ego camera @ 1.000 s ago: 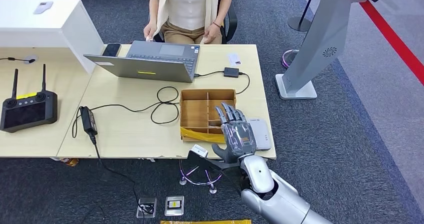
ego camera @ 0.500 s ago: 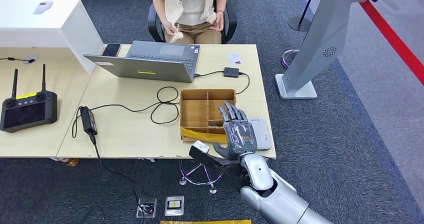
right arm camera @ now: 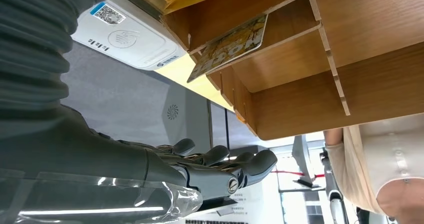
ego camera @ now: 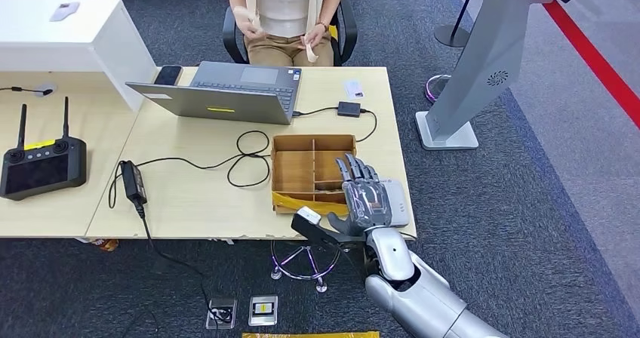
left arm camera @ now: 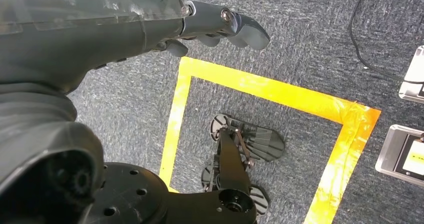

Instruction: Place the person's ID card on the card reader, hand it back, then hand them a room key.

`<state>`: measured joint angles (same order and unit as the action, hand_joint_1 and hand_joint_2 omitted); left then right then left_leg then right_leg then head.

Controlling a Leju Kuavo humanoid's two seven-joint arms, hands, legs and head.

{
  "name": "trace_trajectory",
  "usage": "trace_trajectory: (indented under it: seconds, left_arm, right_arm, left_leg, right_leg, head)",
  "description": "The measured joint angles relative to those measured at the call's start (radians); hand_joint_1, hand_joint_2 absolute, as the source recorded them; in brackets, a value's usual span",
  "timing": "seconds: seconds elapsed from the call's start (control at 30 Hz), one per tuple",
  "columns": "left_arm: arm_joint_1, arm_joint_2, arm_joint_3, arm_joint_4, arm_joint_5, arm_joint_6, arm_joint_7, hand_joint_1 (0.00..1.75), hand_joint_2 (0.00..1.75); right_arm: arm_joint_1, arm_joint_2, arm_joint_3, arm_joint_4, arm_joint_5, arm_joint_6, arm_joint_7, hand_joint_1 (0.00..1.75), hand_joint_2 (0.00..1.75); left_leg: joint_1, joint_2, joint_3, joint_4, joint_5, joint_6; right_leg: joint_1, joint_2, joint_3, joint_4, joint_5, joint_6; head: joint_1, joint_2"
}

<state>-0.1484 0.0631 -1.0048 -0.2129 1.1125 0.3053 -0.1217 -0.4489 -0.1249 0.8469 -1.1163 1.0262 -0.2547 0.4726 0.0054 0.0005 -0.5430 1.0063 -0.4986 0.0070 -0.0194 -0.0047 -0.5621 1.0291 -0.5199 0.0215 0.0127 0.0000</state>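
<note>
Right robot hand (ego camera: 365, 201) empty, fingers spread, hovering above card reader (ego camera: 393, 200) beside wooden tray (ego camera: 311, 170). Room key (right arm camera: 229, 46) inside tray compartment. Likely key-fetch step; next: reach into tray, pinch card. Left robot hand (left arm camera: 220, 26) empty, hanging.

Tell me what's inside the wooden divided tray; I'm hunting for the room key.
In the right wrist view, one patterned card leans in a compartment of the wooden tray. In the head view the right hand covers the tray's near right corner, so anything there is hidden.
</note>
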Motion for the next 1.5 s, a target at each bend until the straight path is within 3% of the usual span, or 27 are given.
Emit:
trace_trajectory:
  seconds: [0.7,1.5]
  left_arm:
    - [0.002,-0.001,0.000,0.000,-0.006,-0.005,0.000,0.00,0.00]
    - [0.002,-0.004,0.000,0.000,-0.017,-0.003,0.000,0.00,0.00]
  right_arm:
    - [-0.013,0.000,-0.033,0.049,-0.012,0.018,-0.042,0.00,1.75]
    - [-0.039,0.022,-0.035,0.175,-0.060,-0.029,-0.108,0.00,1.75]
  left_leg:
    - [0.000,0.000,0.000,0.000,0.000,0.000]
    - [0.000,0.000,0.000,0.000,0.000,0.000]
  right_leg:
    - [0.000,0.000,0.000,0.000,0.000,0.000]
    - [0.000,0.000,0.000,0.000,0.000,0.000]
  head:
    - [0.000,0.000]
    - [0.000,0.000]
